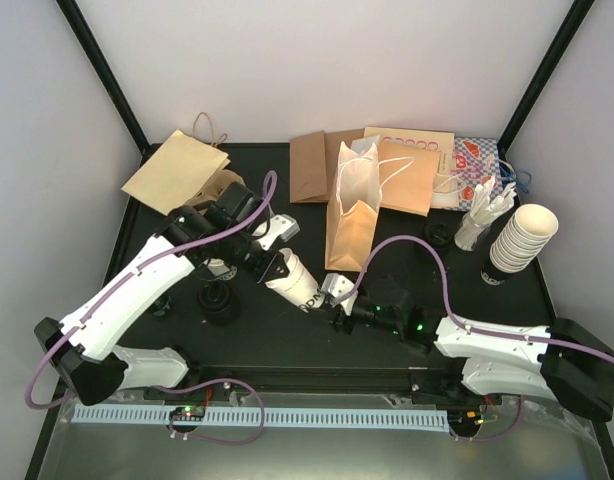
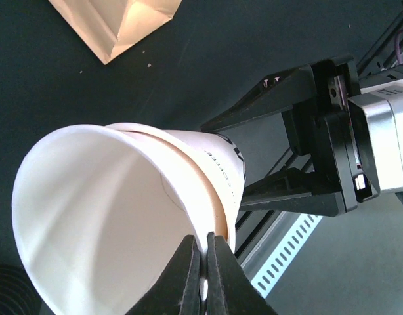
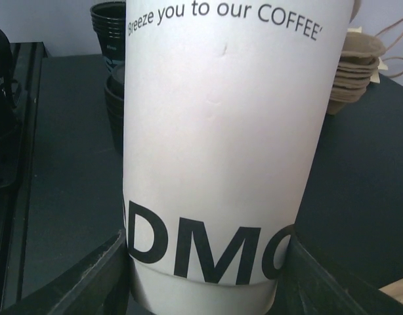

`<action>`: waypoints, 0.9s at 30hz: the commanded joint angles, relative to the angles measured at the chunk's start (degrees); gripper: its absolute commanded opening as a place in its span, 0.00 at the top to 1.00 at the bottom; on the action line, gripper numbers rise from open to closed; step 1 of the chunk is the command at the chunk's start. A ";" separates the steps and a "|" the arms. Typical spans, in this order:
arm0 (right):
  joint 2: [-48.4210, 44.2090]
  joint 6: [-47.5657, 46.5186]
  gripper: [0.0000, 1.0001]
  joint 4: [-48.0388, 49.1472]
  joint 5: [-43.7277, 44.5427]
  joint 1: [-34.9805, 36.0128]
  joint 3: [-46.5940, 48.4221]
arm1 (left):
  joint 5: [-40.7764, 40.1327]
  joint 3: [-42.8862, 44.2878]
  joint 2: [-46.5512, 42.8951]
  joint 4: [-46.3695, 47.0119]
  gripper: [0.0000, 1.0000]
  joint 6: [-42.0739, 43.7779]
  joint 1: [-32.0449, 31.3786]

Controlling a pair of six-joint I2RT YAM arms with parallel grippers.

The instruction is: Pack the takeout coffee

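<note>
Two nested cream paper cups [image 1: 299,285], lidless and printed in black, hang tilted between my arms above the mat. My left gripper [image 2: 203,262] is shut on the flared rim of the inner cup [image 2: 103,216], one finger inside it. Seen from above, the left gripper [image 1: 277,268] sits at the cups' mouth. My right gripper [image 3: 205,262] is closed around the base of the outer cup [image 3: 221,131], a finger on each side. From overhead, the right gripper [image 1: 332,295] is at the cups' lower end. No takeout coffee with a black lid is in view.
A tan paper bag [image 1: 352,215] stands open just behind the cups. Flat bags [image 1: 307,165] lie at the back and another [image 1: 177,170] at the back left. A stack of cream cups [image 1: 522,240] leans at the right. Black lids [image 1: 219,300] sit under the left arm. Pulp trays [image 3: 356,65] are stacked.
</note>
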 commanded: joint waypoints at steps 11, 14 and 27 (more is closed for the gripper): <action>-0.31 0.22 0.39 -3.44 0.20 0.33 -3.02 | -14.14 6.21 -4.04 -1.44 0.98 0.40 1.45; -0.61 0.27 0.39 -3.53 0.30 0.33 -3.15 | -15.47 6.56 -4.41 -1.66 0.98 0.52 1.51; -4.51 2.29 0.39 -2.25 2.17 0.30 -6.38 | -37.37 10.24 -4.32 -6.81 0.98 -2.40 1.52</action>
